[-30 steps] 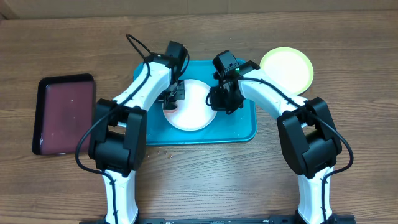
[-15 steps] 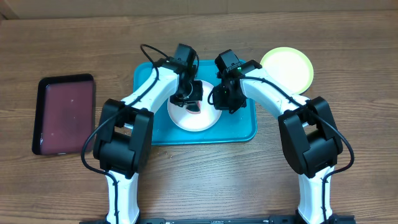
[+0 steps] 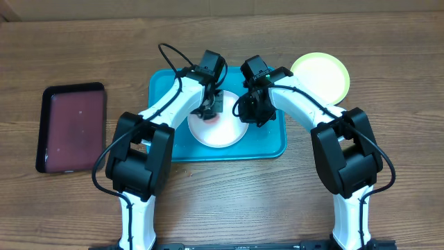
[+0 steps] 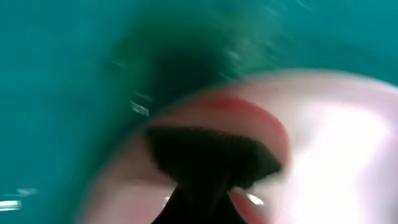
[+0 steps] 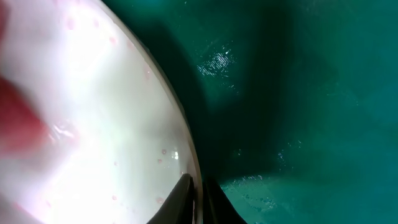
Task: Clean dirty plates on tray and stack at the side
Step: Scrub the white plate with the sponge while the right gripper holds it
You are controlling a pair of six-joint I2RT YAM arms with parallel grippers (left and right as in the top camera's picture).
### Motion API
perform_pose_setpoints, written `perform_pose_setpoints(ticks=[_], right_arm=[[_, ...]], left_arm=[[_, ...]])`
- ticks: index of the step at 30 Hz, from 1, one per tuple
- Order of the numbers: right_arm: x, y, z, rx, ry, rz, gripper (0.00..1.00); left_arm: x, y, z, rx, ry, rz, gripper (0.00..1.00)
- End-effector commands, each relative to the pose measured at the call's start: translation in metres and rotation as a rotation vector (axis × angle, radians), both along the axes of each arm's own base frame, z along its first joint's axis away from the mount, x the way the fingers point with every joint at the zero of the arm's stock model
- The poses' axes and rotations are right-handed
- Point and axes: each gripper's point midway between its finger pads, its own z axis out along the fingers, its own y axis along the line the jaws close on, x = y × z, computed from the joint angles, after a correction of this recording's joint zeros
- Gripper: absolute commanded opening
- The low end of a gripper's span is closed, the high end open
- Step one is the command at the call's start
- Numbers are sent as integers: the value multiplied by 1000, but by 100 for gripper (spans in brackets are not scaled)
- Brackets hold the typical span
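Note:
The white plate (image 3: 220,130) lies in the turquoise tray (image 3: 161,142). My left gripper (image 3: 211,110) is over the plate's far part, shut on a dark sponge (image 4: 208,158) that presses on the plate (image 4: 336,143) with its red underside (image 4: 249,109); this view is blurred. My right gripper (image 3: 249,114) is shut on the white plate's right rim (image 5: 198,193); the sponge's red part shows at the left. The yellow-green plate (image 3: 320,76) lies on the table right of the tray. The light blue plate is not in view.
A black-rimmed maroon tray (image 3: 73,128) lies on the wooden table (image 3: 229,201) at the left. The turquoise tray's floor (image 5: 311,93) lies bare right of the white plate.
My left gripper has swept from the plate's left edge rightward to its far middle with the sponge. My right gripper has stayed on the rim.

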Motion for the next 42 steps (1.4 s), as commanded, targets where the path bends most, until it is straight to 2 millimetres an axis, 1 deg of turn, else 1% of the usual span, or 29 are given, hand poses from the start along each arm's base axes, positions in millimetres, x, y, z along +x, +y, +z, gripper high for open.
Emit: perform_pose_setpoints(ticks=[1, 5, 8, 10, 12, 14, 15, 18, 19, 21, 23, 24, 26, 30, 31, 34, 35, 37, 39, 42], right_arm=[[-1, -4, -4, -15, 8, -8, 8], [-1, -4, -4, -15, 8, -8, 8], [-1, -4, -4, -15, 7, -8, 8], [-1, -4, -4, -14, 6, -8, 8], [0, -3, -4, -12, 2, -8, 8], [1, -2, -4, -9, -2, -8, 8], [2, -2, -4, -9, -4, -8, 8], [2, -2, -4, -7, -8, -8, 8], [3, -2, -4, -6, -9, -8, 8], [3, -1, -4, -5, -11, -8, 8], [4, -1, -3, -4, -13, -9, 8], [4, -1, -3, -4, -13, -9, 8], [4, -1, -3, -5, -12, -8, 8], [2, -2, -4, -7, -8, -8, 8], [2, -2, -4, -8, -5, -8, 8], [-1, -3, -4, -13, 5, -8, 5], [-1, -4, -4, -15, 8, -8, 5], [-3, -4, -4, -18, 14, -8, 4], [-3, -4, -4, -18, 13, -7, 4], [0, -3, -4, -13, 3, -4, 4]], left_arm=[[8, 77, -7, 317, -51, 103, 4], [9, 93, -1, 382, -60, 126, 4], [5, 92, 1, 377, -35, 119, 4], [0, 83, -2, 327, 4, 103, 4], [-12, 62, -9, 205, 78, 73, 4], [-27, 31, -16, 22, 168, 38, 4], [-36, 12, -17, -87, 218, 19, 4], [-59, -37, -8, -369, 337, -51, 4], [-65, -49, -4, -438, 363, -67, 4], [-72, -68, 4, -534, 400, -91, 4], [-75, -75, 6, -552, 406, -105, 4], [-75, -75, 5, -540, 401, -109, 4], [-74, -71, 2, -508, 392, -107, 4], [-67, -53, -7, -391, 353, -90, 4], [-65, -44, -10, -337, 339, -80, 4], [-56, -1, -18, -88, 282, -33, 4], [-53, 17, -18, 14, 261, 0, 4], [-50, 47, -13, 176, 224, 60, 4], [-48, 65, -5, 282, 200, 99, 4], [-44, 77, 11, 345, 164, 149, 4]])
